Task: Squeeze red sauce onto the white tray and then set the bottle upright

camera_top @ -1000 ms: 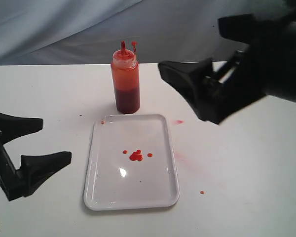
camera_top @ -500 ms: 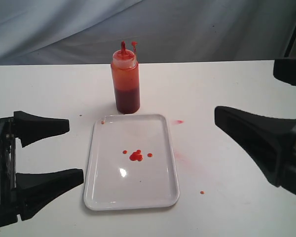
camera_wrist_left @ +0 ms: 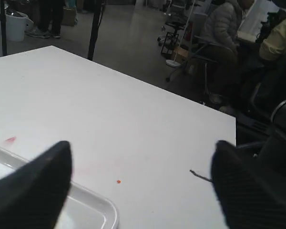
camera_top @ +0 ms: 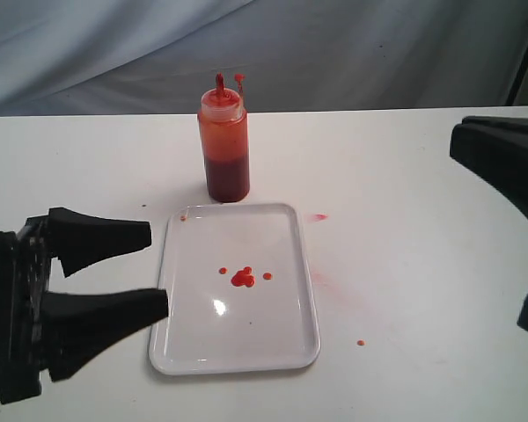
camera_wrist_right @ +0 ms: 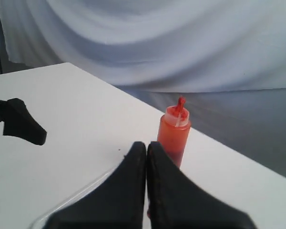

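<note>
The bottle [camera_top: 223, 145] stands upright on the table just behind the white tray [camera_top: 282, 343], its nozzle pointing up and nothing touching it. The right wrist view also shows the bottle [camera_wrist_right: 174, 136]. Small blobs of red sauce [camera_top: 242, 277] lie near the tray's middle. My left gripper [camera_top: 157, 268] is open at the tray's left edge, empty; in the left wrist view the gripper [camera_wrist_left: 143, 160] spans one tray corner [camera_wrist_left: 102, 210]. My right gripper [camera_top: 462, 145] sits at the far right, away from the bottle, its fingers [camera_wrist_right: 133, 164] pressed together on nothing.
A pink smear [camera_top: 319, 216] and a stray red drop [camera_top: 360, 342] mark the table right of the tray. A grey-blue cloth hangs behind the table. Beyond the table's far edge [camera_wrist_left: 148, 86], the left wrist view shows chairs and seated people.
My right gripper has pulled back from beside the bottle to the far right edge. My left gripper has moved right, up to the tray's left side. Bottle, tray and sauce are unmoved.
</note>
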You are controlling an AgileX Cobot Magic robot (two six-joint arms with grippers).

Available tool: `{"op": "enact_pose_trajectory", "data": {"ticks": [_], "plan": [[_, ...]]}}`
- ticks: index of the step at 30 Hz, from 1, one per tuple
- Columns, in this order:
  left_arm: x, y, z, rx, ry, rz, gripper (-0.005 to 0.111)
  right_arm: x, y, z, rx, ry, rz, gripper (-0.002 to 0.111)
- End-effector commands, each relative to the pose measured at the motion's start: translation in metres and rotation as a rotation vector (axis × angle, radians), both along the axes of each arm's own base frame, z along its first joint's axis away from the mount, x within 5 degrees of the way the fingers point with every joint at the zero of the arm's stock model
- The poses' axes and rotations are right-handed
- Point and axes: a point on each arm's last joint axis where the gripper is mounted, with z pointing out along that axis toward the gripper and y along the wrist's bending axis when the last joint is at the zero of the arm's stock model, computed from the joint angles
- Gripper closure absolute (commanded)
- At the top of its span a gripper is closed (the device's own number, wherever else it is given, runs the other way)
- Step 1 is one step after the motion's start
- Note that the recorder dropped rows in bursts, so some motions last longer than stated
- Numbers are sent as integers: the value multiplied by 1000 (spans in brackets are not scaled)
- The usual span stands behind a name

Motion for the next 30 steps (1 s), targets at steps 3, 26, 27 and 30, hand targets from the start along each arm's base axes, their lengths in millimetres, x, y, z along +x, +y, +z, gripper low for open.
{"op": "enact_pose_trajectory", "data": {"ticks": [3, 26, 27, 30], "plan": [[5, -2, 36, -71, -15, 1, 106, 0, 0, 7, -62, -158, 13, 108], [-134, 52, 160, 14, -745, 725, 107, 18, -28, 19, 145, -169, -229, 108], [-134, 52, 160, 14, -745, 725, 107, 18, -28, 19, 145, -169, -229, 108], [-134, 52, 160, 14, -745, 725, 107, 18, -28, 19, 145, -169, -229, 108]]}}
